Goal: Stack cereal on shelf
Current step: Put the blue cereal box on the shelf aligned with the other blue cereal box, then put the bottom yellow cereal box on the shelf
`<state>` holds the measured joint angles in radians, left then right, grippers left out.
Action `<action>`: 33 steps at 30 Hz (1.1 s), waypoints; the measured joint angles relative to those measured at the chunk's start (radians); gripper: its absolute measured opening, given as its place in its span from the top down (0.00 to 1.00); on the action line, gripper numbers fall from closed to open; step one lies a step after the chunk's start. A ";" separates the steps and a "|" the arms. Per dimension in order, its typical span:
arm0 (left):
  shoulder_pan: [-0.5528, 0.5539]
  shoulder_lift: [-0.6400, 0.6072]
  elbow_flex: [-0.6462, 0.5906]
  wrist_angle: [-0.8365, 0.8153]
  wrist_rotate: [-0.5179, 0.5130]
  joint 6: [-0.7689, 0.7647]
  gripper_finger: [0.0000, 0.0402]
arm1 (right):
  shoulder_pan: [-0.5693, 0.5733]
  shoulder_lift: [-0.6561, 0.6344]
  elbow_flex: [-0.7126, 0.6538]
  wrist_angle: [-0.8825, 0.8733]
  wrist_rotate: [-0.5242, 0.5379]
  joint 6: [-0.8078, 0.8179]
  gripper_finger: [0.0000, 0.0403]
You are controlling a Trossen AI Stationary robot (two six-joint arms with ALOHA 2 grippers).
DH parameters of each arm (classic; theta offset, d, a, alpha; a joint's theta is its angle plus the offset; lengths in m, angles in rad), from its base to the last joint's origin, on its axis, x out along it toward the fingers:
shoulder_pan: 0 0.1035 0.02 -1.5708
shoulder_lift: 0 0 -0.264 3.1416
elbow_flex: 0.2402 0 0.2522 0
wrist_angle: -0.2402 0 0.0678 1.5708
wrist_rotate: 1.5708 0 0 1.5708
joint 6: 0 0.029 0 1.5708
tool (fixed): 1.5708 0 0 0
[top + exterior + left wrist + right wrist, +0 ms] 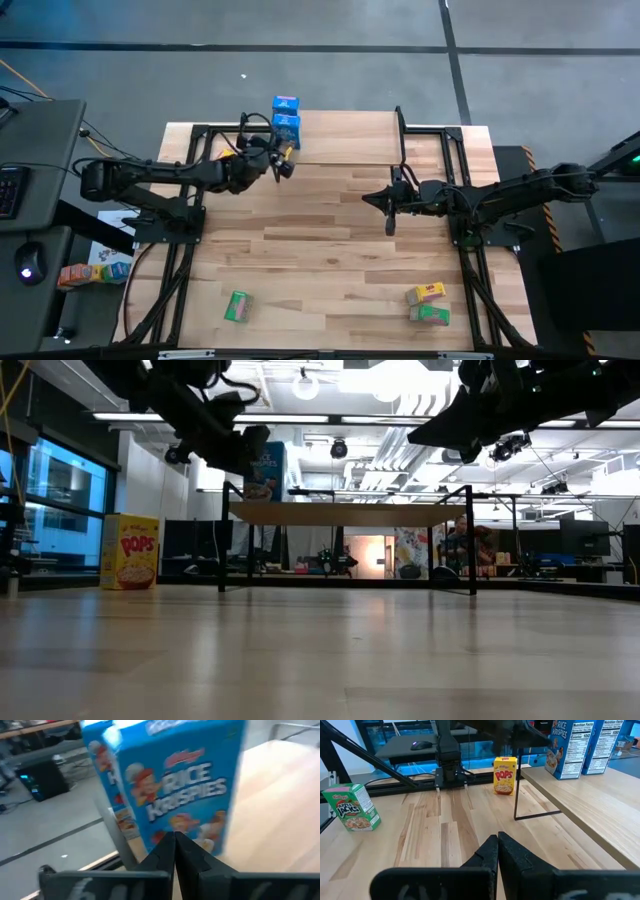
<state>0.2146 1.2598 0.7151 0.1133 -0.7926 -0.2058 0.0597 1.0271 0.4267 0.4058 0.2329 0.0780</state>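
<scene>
Two blue cereal boxes (286, 118) stand side by side on the shelf (350, 140) near its left end. My left gripper (174, 851) is shut just in front of the nearer blue box (175, 785), with nothing between its fingers. My right gripper (496, 845), shut with nothing in it, hovers over the middle right of the table (390, 215). A yellow box (505, 775) stands on the table by the shelf's left leg. A green box (238, 306) sits near the front left. A yellow box (425, 293) and a green box (430, 314) lie at the front right. My left gripper's shut fingertips (167, 847) stand right at the lower front face (192, 832) of the nearer blue box, coming at it nearly level from the table's near side. I cannot tell whether they touch it. The box stands upright on the shelf.
Black frame rails (165, 290) run along the table's left and right sides. A desk with a keyboard and mouse (28, 265) stands beyond the left edge. The shelf's thin black legs (516, 790) reach down to the table. The middle of the table (320, 250) is bare wood.
</scene>
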 joint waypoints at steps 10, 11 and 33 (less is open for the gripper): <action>-0.216 -0.264 -0.014 -0.134 0.132 -0.001 1.00 | 0.000 0.000 0.000 0.002 0.000 0.000 1.00; -0.241 -0.289 -0.032 -0.125 0.133 0.003 1.00 | 0.000 0.000 0.000 0.002 0.000 0.000 1.00; -0.381 -0.475 -0.545 0.608 0.435 0.259 1.00 | -0.001 0.000 0.000 0.024 0.004 -0.011 1.00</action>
<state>-0.1665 0.7845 0.1699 0.7216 -0.3571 0.0529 0.0586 1.0271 0.4267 0.4303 0.2367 0.0673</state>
